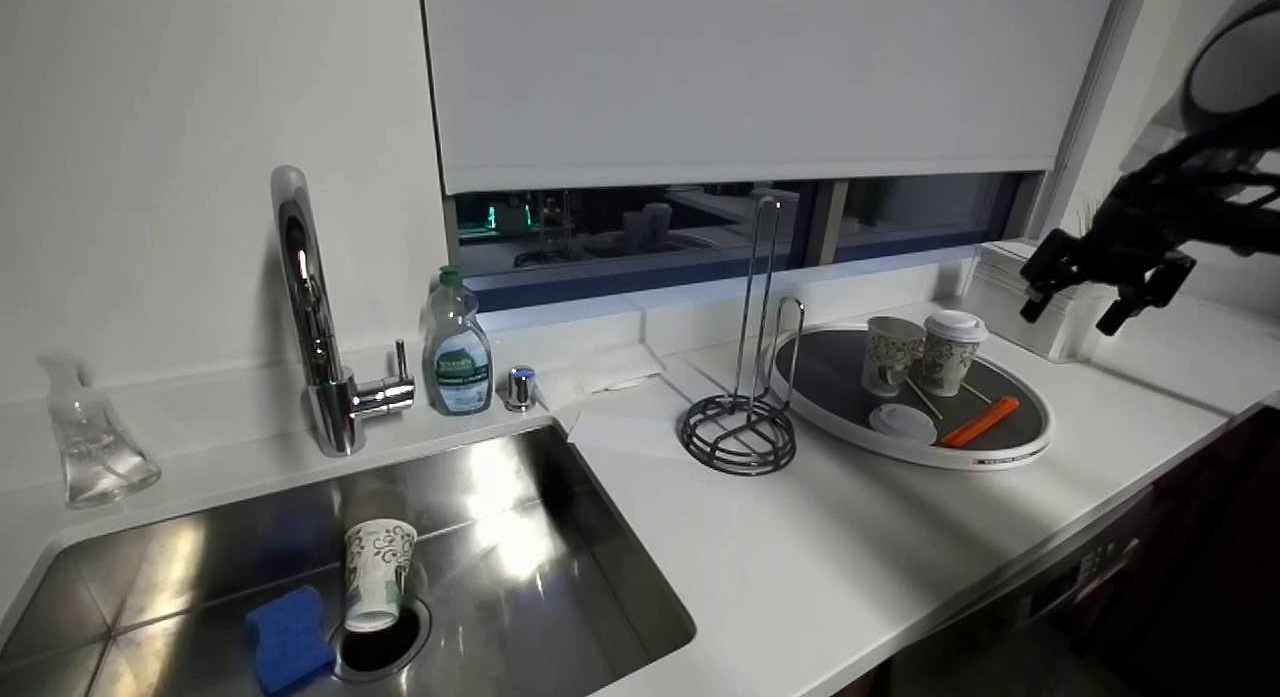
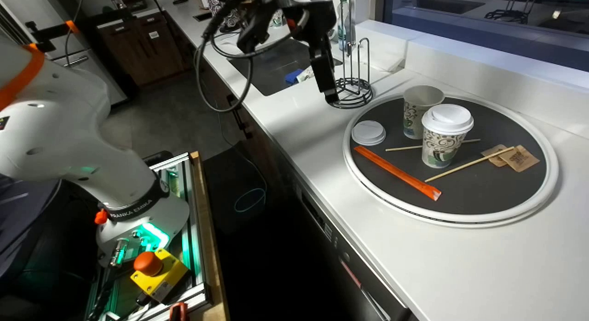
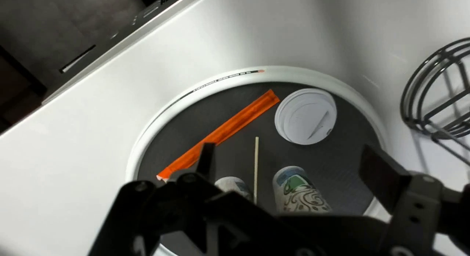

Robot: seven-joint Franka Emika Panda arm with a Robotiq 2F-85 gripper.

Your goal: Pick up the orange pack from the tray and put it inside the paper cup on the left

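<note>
The orange pack (image 1: 980, 423) is a long flat orange packet lying on the round dark grey tray (image 2: 474, 199) with a white rim. It also shows in an exterior view (image 2: 398, 172) and in the wrist view (image 3: 235, 125). The open paper cup (image 1: 888, 357) stands upright on the tray, left of a lidded cup (image 1: 950, 362) in both exterior views. In the wrist view the open cup (image 3: 299, 191) is partly hidden by the gripper. My gripper (image 1: 1072, 315) is open and empty, raised above the counter and apart from the pack. Its fingers are spread in the wrist view (image 3: 293, 166).
A loose white lid (image 2: 368, 132), thin wooden sticks (image 2: 469, 164) and brown packets (image 2: 520, 159) lie on the tray. A black wire stand (image 1: 740, 434) is beside it. A sink (image 1: 540, 577) holds a cup and blue sponge. White boxes (image 1: 1040, 307) stand behind.
</note>
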